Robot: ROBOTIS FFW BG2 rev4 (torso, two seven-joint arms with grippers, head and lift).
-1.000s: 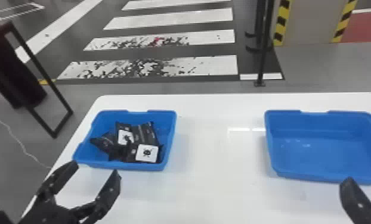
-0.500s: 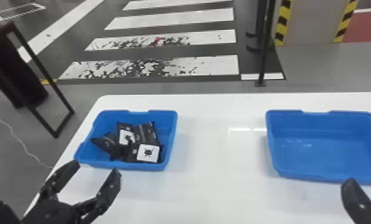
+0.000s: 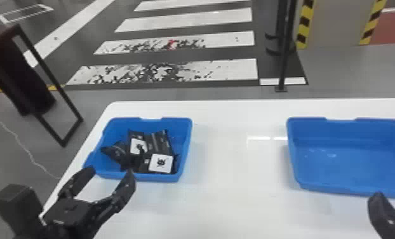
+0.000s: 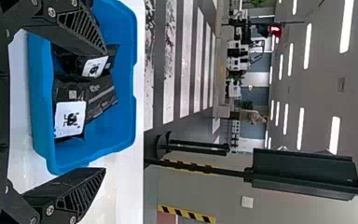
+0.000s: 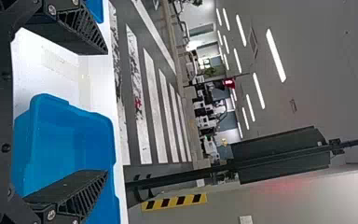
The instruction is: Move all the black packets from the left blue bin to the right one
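The black packets point(image 3: 157, 144) lie heaped together in the left blue bin point(image 3: 162, 178), at the left of the white table point(image 3: 231, 206). At least 2 of them carry a white label point(image 3: 166, 169) with a dark figure on it, 1 label nearer than the other. The right blue bin point(image 3: 343, 187) sits at the right of the table, well apart from the left one.

The left hand point(image 3: 109, 174) is open at the near side of the left bin, its 2 fingers spread wide with nothing between them; I can't tell whether a fingertip touches the rim. The right hand point(image 3: 384, 216) is by the near side of the right bin, and the right wrist view shows its 2 fingers wide apart.
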